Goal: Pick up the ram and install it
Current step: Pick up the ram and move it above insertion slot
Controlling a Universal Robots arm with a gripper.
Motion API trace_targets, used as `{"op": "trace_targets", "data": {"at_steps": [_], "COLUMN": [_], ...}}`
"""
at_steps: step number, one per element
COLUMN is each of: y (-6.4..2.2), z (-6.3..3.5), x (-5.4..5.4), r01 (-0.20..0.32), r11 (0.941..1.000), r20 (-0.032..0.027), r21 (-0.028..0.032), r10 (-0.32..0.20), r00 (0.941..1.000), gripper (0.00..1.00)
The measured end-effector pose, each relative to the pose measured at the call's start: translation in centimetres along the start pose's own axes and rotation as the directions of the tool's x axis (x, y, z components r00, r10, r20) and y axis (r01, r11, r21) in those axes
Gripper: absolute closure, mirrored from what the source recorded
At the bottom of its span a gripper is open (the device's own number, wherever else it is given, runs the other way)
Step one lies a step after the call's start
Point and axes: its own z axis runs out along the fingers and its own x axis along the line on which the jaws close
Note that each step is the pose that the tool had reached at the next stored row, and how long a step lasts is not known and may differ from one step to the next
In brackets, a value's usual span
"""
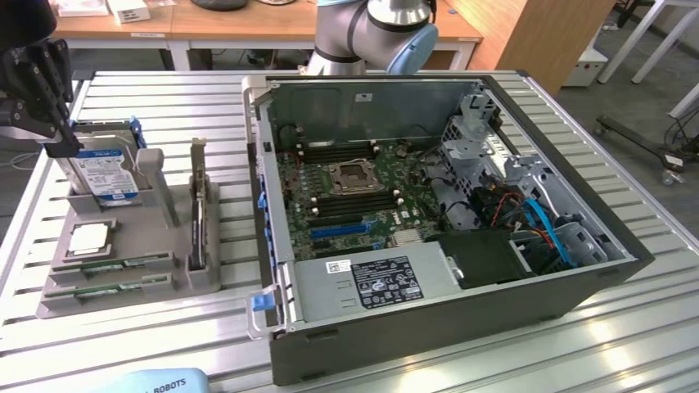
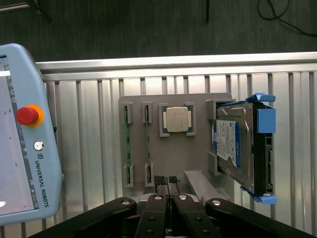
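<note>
A slatted metal tabletop [image 1: 164,98] carries everything. Its biggest load is an open computer case [image 1: 546,303], lying on its side with the panel off so the motherboard [image 1: 339,205] faces up, probably so that parts can be pressed in from above.

Near the tabletop's edge at the exterior view's left sits a grey holder tray [image 1: 131,237]. Its moulded pockets keep each part in a fixed pose for picking. A hard drive [image 1: 104,172] in a blue bracket stands on edge at the tray's far end.

The robot's hand [image 2: 167,181] hovers above the tray, its two black fingers [image 2: 157,198] pressed together and holding nothing.

The ram [image 1: 110,268] is not yet picked up. It stands on its long edge in a slot at the tray's near end, with a second stick [image 1: 110,288] in the slot just beside it. Both seem set upright so fingers could close on their flat faces. A square silver CPU [image 1: 87,237] lies flat in a pocket between the ram and the hard drive.

In the wrist view the ram lies below the hand and off to one side of the fingertips, clearly apart from them
</note>
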Motion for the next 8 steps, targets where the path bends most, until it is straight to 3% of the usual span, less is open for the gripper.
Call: {"op": "trace_targets", "data": {"at_steps": [2, 4, 7, 8], "y": [0.00, 0.00, 0.00, 0.00], "z": [0.00, 0.00, 0.00, 0.00], "x": [0.00, 0.00, 0.00, 0.00], "r01": [0.000, 0.000, 0.000, 0.000], "r11": [1.0000, 1.0000, 1.0000, 1.0000], "r20": [0.0000, 0.0000, 0.0000, 0.0000], "r21": [0.0000, 0.0000, 0.0000, 0.0000], "r10": [0.000, 0.000, 0.000, 0.000], "r00": [1.0000, 1.0000, 1.0000, 1.0000], "gripper": [0.89, 0.77, 0.71, 0.65]}}
